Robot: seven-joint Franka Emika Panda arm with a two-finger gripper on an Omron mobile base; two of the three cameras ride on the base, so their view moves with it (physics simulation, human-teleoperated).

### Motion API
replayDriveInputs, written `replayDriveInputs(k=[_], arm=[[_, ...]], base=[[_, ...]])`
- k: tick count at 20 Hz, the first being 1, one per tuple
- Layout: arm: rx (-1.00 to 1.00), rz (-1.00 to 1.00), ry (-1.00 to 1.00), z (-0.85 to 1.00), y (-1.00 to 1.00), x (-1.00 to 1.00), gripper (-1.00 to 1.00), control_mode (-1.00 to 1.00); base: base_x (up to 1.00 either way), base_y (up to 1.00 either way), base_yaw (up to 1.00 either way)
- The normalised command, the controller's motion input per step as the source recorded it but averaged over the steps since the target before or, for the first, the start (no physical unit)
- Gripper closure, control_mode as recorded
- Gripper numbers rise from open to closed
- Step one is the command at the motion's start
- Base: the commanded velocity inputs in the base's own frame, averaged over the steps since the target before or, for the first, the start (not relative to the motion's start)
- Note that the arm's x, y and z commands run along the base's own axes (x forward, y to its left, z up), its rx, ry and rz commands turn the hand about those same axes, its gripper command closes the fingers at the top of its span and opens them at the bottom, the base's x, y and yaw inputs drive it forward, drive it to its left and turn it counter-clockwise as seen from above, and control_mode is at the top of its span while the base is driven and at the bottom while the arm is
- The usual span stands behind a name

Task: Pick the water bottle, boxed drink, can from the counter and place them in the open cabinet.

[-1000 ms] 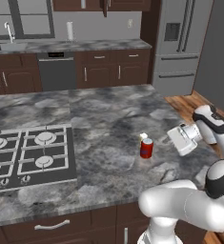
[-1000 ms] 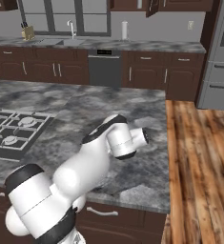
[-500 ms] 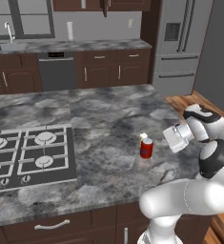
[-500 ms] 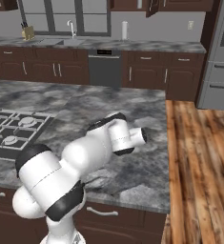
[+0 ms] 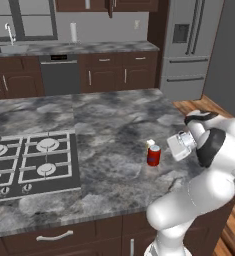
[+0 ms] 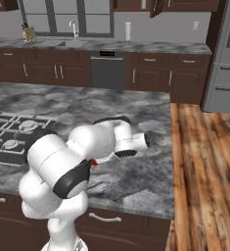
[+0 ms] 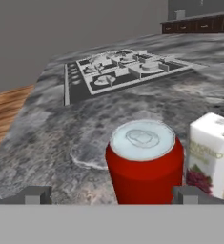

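Note:
The red can (image 7: 144, 164) with a silver top stands on the grey marbled counter (image 7: 51, 138), close ahead of my gripper (image 7: 112, 195). The jaws are open, the left fingertip well clear of the can and the right one in line with its right edge. The cream boxed drink (image 7: 213, 155) stands upright right beside the can. In the left base view my gripper (image 5: 168, 150) hovers just right of the can (image 5: 153, 155), with the boxed drink (image 5: 150, 144) behind it. A sliver of the can (image 6: 93, 162) peeks past my arm. The water bottle is out of view. A dark wall cabinet (image 6: 155, 6) has its door swung out.
The gas cooktop (image 5: 29, 162) is set into the counter on the left. A paper towel roll (image 5: 73, 31) stands on the back counter, near a sink (image 6: 67, 41). A steel fridge (image 5: 189, 45) is at the right. Wooden floor (image 6: 204, 162) lies beyond the counter's right edge.
My hand has swung left and closer to the can. The jaws have stayed open. The can and boxed drink have not moved.

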Motion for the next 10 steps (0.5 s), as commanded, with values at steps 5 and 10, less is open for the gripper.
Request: replayDriveInputs(k=[5,10], arm=[[0.0,0.0,0.0,-0.24,0.0,0.14,-1.0,-1.0],[0.0,0.0,0.0,-0.19,0.0,0.13,-1.0,-1.0]], base=[[0.0,0.0,0.0],[0.0,0.0,0.0]])
